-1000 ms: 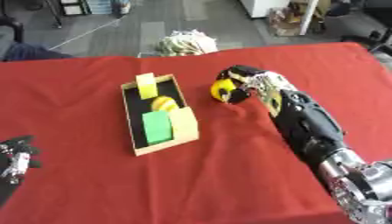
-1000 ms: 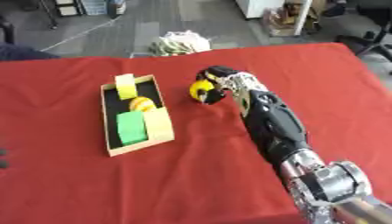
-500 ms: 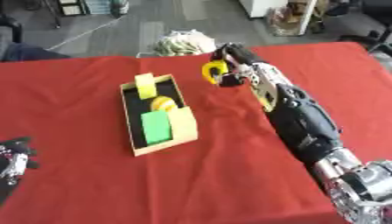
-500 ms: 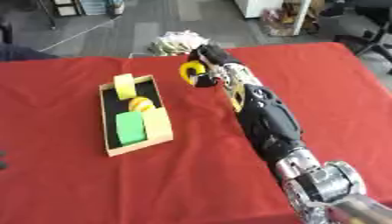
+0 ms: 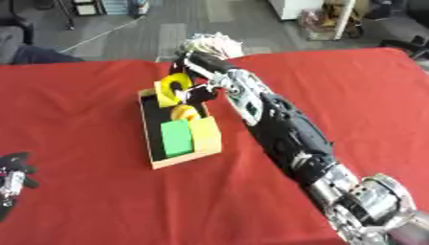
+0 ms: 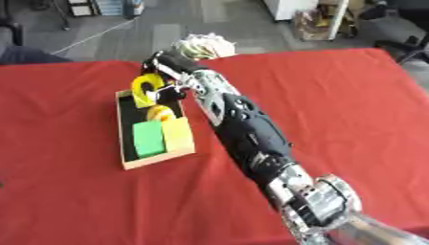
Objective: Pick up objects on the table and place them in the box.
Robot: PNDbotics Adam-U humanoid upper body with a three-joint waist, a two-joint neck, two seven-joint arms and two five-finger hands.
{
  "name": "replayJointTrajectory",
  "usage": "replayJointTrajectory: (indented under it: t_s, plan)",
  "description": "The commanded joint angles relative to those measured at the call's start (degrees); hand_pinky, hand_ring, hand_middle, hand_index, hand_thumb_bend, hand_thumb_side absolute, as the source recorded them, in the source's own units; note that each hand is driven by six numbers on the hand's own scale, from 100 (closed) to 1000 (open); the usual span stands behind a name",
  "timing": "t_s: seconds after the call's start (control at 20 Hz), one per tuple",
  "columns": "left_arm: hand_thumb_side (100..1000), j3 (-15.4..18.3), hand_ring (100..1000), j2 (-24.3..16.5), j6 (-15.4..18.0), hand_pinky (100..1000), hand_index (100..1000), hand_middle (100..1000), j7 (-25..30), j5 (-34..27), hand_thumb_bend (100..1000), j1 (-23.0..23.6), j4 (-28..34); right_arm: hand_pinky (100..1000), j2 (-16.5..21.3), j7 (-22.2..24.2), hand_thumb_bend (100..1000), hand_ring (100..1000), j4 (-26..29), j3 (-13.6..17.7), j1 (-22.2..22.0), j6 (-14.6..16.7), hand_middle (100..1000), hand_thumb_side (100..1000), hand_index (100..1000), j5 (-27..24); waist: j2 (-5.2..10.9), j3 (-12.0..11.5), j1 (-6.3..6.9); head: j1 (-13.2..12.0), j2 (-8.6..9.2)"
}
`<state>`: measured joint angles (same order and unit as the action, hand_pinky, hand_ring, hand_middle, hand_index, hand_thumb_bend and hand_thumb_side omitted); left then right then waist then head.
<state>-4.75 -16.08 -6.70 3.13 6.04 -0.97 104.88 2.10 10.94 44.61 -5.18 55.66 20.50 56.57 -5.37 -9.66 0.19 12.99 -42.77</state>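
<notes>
Since the earlier frames the right hand has carried the yellow ball leftward — from the bare cloth to the right of the box, up past its far right corner, to a spot over the box's far end. Right arm now stretches long across the table from the lower right.

Right hand: fingers curled round the ball, pinching it on its right side. Ball is held, a dark fingertip in front of it, over the far end of the box. Cannot tell whether its underside touches anything inside.

Box: shallow tan tray with a dark floor, lying lengthwise on the red cloth, slightly askew. Inside, from near to far:
- green block on the left, near half
- yellow block just beside it on the right, touching
- small round yellow-orange thing behind the two blocks, below the ball
- a yellow piece at the far end, mostly hidden behind the ball

Left hand — low at the left edge, held above the cloth, well apart from the box; it holds nothing, fingers relaxed.

Beyond the far table edge, a pale bundle lies on the floor, just behind the right hand.
</notes>
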Motion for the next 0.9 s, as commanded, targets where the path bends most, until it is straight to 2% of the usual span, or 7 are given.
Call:
replayJointTrajectory:
  t_s: [0.05, 0.25, 0.3, 0.5, 0.65, 0.75, 0.9]
  plan:
    - [650, -0.02, 529, -0.48, 0.06, 736, 783, 567, 0.3, -0.44, 100, -0.59, 0.6, 583, -1.06, -0.59, 100, 534, -0.65, 0.35, 0.85, 0.13, 450, 170, 627, 3.78, 1.25, -0.34, 0.79, 0.44, 0.25]
    - [650, -0.04, 529, -0.44, 0.04, 735, 783, 567, 0.31, -0.49, 100, -0.64, 0.62, 619, -1.96, -2.76, 100, 603, -2.44, 1.02, 0.24, -0.42, 568, 173, 738, 8.28, 1.25, -0.6, 0.79, 0.5, 0.34]
    - [650, -0.03, 528, -0.44, 0.03, 735, 783, 566, 0.31, -0.49, 100, -0.63, 0.61, 650, -2.01, -3.27, 100, 654, -2.7, 1.11, 0.17, -0.4, 641, 175, 791, 9.25, 1.26, -0.59, 0.77, 0.48, 0.35]
    - [652, 0.03, 528, -0.42, 0.01, 735, 783, 566, 0.21, -0.46, 100, -0.6, 0.56, 741, -1.73, -4.31, 100, 776, -2.92, 1.44, 0.1, -0.21, 804, 185, 889, 12.75, 1.26, -0.44, 0.69, 0.36, 0.34]
    - [652, 0.07, 528, -0.44, 0.0, 734, 782, 565, 0.16, -0.43, 100, -0.54, 0.54, 798, -1.18, -2.98, 100, 833, -2.83, 1.82, 0.29, -0.03, 878, 190, 928, 13.61, 1.26, -0.24, 0.63, 0.25, 0.3]
    - [652, 0.12, 527, -0.49, -0.02, 734, 782, 565, 0.1, -0.4, 100, -0.54, 0.53, 829, -0.62, -0.85, 100, 866, -2.36, 2.0, 0.52, 0.41, 913, 262, 948, 13.22, 1.28, -0.03, 0.56, 0.14, 0.26]
    - [652, 0.22, 527, -0.57, -0.01, 734, 782, 565, 0.01, -0.35, 100, -0.47, 0.53, 825, 0.63, 1.8, 100, 866, -0.02, 2.38, 0.97, 1.37, 916, 218, 949, 10.11, 1.39, 0.41, 0.41, -0.18, 0.18]
